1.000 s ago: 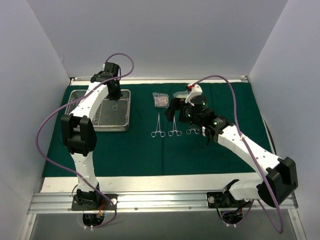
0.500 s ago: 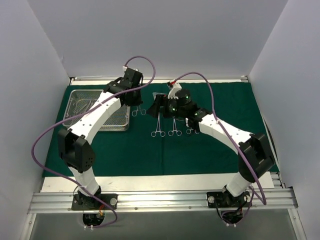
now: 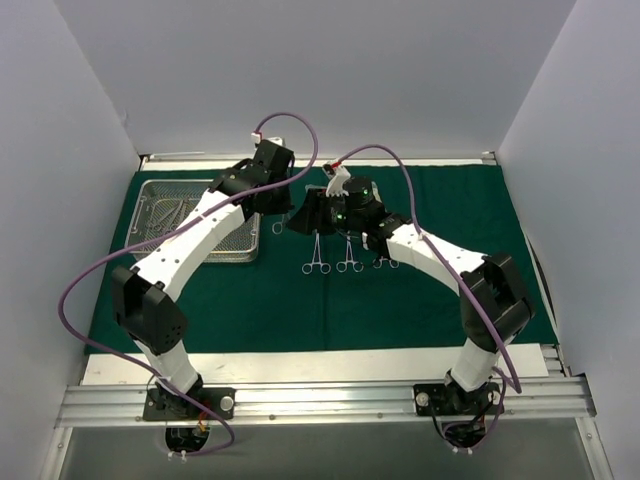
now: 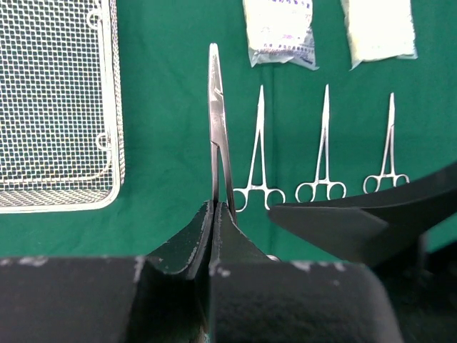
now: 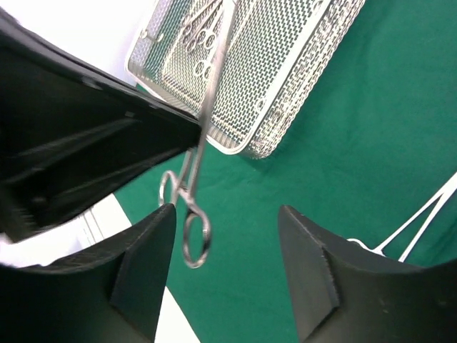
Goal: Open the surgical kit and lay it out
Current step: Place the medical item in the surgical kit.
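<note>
The dark green cloth (image 3: 420, 300) lies spread on the table with the wire-mesh tray (image 3: 150, 205) at its left. My left gripper (image 4: 214, 207) is shut on a steel clamp (image 4: 218, 121) held above the cloth, tip pointing away. Three clamps (image 4: 323, 153) lie in a row on the cloth, below two clear pouches (image 4: 280, 32). My right gripper (image 5: 227, 213) is open around the held clamp's ring handles (image 5: 191, 225), which hang close to its left finger (image 5: 143, 264). More clamps (image 5: 203, 28) lie in the tray (image 5: 285, 57).
Both arms meet over the cloth's far middle (image 3: 295, 210), wrists close together. The right gripper's dark finger (image 4: 357, 221) crosses the lower right of the left wrist view. White walls enclose three sides. A white strip (image 3: 300, 365) borders the cloth's near edge.
My left arm swung right from over the tray, carrying a clamp. My right gripper moved left to meet it, and its jaws have narrowed around the ring handles.
</note>
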You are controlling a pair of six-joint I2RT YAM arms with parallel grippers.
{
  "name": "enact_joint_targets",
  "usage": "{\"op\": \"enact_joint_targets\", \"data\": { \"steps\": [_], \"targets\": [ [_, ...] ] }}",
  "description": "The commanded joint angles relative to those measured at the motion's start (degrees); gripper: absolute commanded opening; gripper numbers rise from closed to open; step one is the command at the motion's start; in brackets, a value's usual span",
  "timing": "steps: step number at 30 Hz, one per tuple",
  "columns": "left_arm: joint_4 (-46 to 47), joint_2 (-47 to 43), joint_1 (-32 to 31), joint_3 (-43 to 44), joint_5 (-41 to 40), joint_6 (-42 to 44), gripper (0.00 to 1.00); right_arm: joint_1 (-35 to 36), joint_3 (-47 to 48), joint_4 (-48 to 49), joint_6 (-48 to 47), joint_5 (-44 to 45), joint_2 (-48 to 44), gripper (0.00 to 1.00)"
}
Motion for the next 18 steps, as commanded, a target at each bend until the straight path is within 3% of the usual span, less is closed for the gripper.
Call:
{"op": "enact_joint_targets", "data": {
  "steps": [1,6,13,16,17,18],
  "targets": [
    [3.3,-2.9,-0.7,-0.1,-0.9,-1.1,0.02,0.5,2.5,3.9,0.5,-2.8,0.4,0.49],
    [5.0,-3.8,-1.0,-1.4,-0.5,-1.1,0.02,0.4,3.3,4.3,0.6,-4.1,0.9,0.34],
    [8.8,-5.9,-1.0,-5.1,1.3,-0.3,0.02,0.3,3.0,5.1,0.6,-5.4,0.3,0.00],
    [11.3,-7.2,-0.9,-6.0,2.1,0.5,0.03,-0.1,2.3,5.0,0.5,-5.6,-0.5,0.00],
    [11.9,-7.7,-0.8,-6.4,2.6,1.3,0.06,-0.3,2.1,5.0,0.6,-5.7,-0.9,0.00],
    [12.3,-8.0,-0.5,-6.6,3.5,1.5,0.15,-0.8,1.8,5.0,0.6,-5.9,-1.2,0.00]
  ]
}}
